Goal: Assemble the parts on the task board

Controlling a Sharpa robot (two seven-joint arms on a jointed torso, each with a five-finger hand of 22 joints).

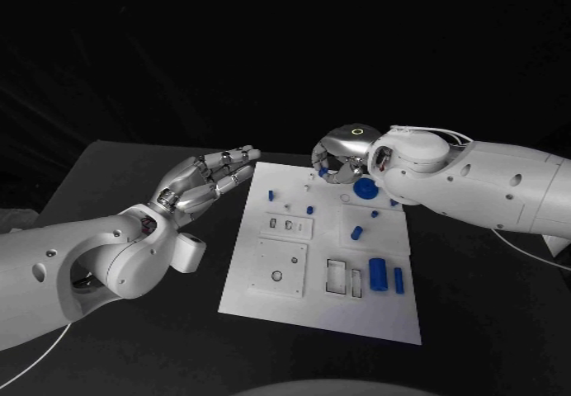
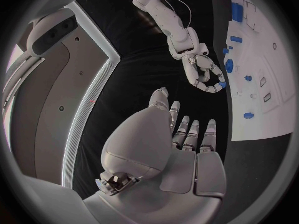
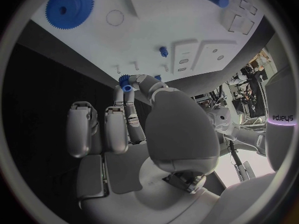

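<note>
Small blue gear (image 3: 126,83) pinched in right hand (image 1: 342,157) fingertips, above the board's (image 1: 321,318) far edge near the big gear (image 1: 366,188). Left hand (image 1: 209,181) open, idle beside the board. Best lowered level onto its peg.

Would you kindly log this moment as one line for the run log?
right hand: pinches small blue gear over task board far edge | left hand: open, beside board | large gear: on board
</note>
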